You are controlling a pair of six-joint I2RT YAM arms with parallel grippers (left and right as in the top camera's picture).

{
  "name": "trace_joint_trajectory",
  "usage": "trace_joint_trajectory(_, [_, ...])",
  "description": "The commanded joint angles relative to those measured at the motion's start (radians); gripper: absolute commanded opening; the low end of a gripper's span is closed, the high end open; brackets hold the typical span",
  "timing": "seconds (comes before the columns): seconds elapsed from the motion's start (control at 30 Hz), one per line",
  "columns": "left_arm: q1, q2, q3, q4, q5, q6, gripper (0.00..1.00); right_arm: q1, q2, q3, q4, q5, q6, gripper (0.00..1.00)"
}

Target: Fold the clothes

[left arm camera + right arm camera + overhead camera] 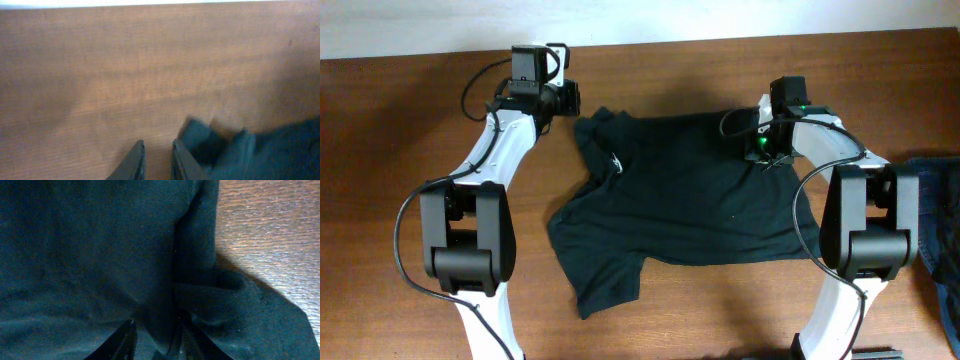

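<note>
The black T-shirt (690, 200) is lying spread but rumpled across the middle of the wooden bench (400, 120), with its small white logo (613, 162) facing up toward the upper left of the cloth and one sleeve trailing toward the lower centre of the overhead frame. The left hand (159, 160) is hovering at the upper left, just beside the shirt's edge. Its fingers (132, 162) are standing slightly apart, with bare wood showing between them and nothing in their grip. In its own view, dark fabric is sitting at the lower right, close against one finger. The right hand (155, 340) is pressing down on the shirt's upper right part, its fingers parted over the cloth. A blue denim garment (945, 230) is lying at the right edge.
</note>
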Motion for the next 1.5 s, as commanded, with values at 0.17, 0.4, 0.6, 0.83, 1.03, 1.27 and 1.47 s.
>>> trace_joint_trajectory(0.17, [-0.028, 0.007, 0.012, -0.164, 0.011, 0.032, 0.23, 0.006, 0.01, -0.021, 0.012, 0.036, -0.003, 0.35])
trace_joint_trajectory(0.4, [-0.048, 0.007, 0.012, -0.229, 0.007, 0.005, 0.47, 0.006, 0.01, -0.021, 0.01, 0.036, -0.002, 0.35])
trace_joint_trajectory(0.6, [-0.048, 0.013, 0.012, -0.252, -0.002, -0.017, 0.46, 0.006, 0.01, -0.021, 0.01, 0.036, -0.003, 0.35])
trace_joint_trajectory(0.83, [-0.048, 0.039, 0.012, -0.237, -0.08, -0.017, 0.45, 0.006, 0.01, -0.021, 0.01, 0.036, -0.003, 0.35])
trace_joint_trajectory(1.03, [-0.048, 0.051, 0.012, -0.179, -0.08, -0.017, 0.42, 0.006, 0.01, -0.021, 0.01, 0.036, -0.003, 0.35])
trace_joint_trajectory(1.27, [-0.046, 0.086, 0.012, -0.152, -0.08, -0.016, 0.13, 0.006, 0.01, -0.021, 0.01, 0.036, -0.003, 0.35])
trace_joint_trajectory(1.47, [-0.016, 0.089, 0.013, -0.135, -0.079, -0.016, 0.02, 0.006, 0.01, -0.021, 0.01, 0.036, -0.003, 0.35])
